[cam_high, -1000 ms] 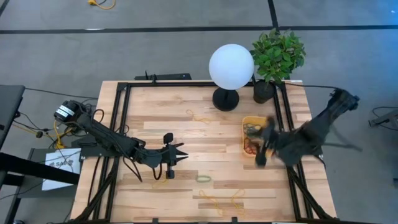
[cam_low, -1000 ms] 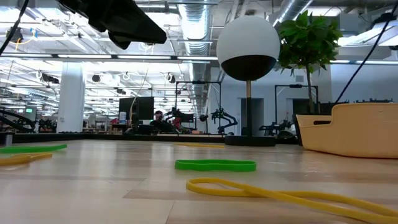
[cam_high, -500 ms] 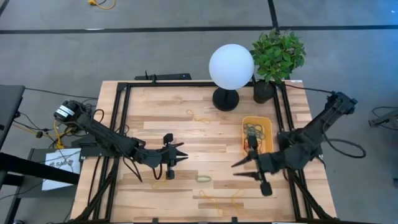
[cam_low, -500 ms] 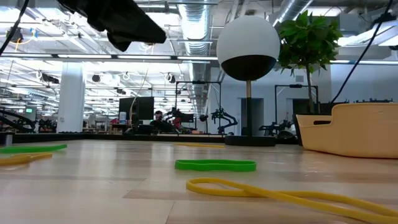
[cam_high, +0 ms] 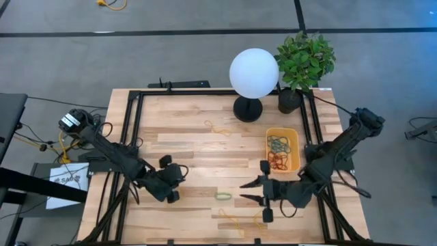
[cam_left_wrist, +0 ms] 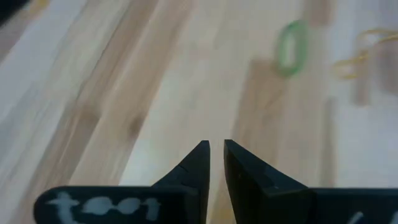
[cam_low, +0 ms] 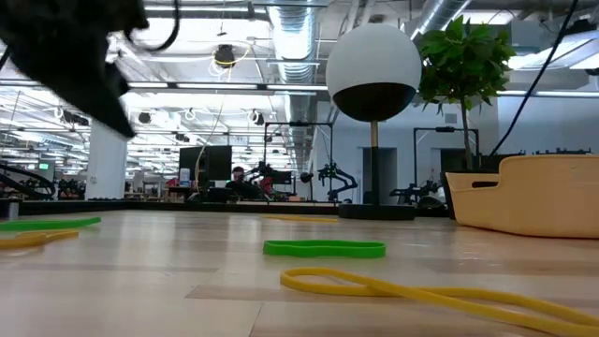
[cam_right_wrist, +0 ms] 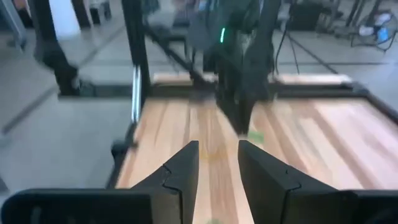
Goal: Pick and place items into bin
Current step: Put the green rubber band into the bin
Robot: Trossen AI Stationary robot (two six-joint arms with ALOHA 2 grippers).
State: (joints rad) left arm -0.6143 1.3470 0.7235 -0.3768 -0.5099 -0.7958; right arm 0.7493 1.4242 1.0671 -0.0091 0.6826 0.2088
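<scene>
The bin (cam_high: pixel 283 149) sits near the right edge of the table (cam_high: pixel 205 130), just in front of the plant pot (cam_high: pixel 289 100). In it lie a grey-green tangle of bands toward the far end and red ones (cam_high: pixel 278 161) toward the near end; I cannot count them from above.

Loose on the wood I count four spots of bands. A green band (cam_high: pixel 223 196) lies between my two grippers. A yellow band (cam_high: pixel 220 128) lies far back near the lamp (cam_high: pixel 253 75). A looped yellow tangle (cam_high: pixel 240 222) lies by the near edge. Something yellowish shows just beside my left gripper (cam_high: pixel 172 195), though the arm half hides it. The low view also shows a second green band (cam_low: pixel 47 224) at the far left.

My left gripper is low over the left half of the table, pointing down. Its fingers (cam_left_wrist: pixel 239 171) stand nearly together with a thin slit between them, nothing in it.

My right gripper (cam_high: pixel 250 190) hovers just right of the green band, well short of the bin. Its fingers (cam_right_wrist: pixel 264 171) are parted and empty.
</scene>
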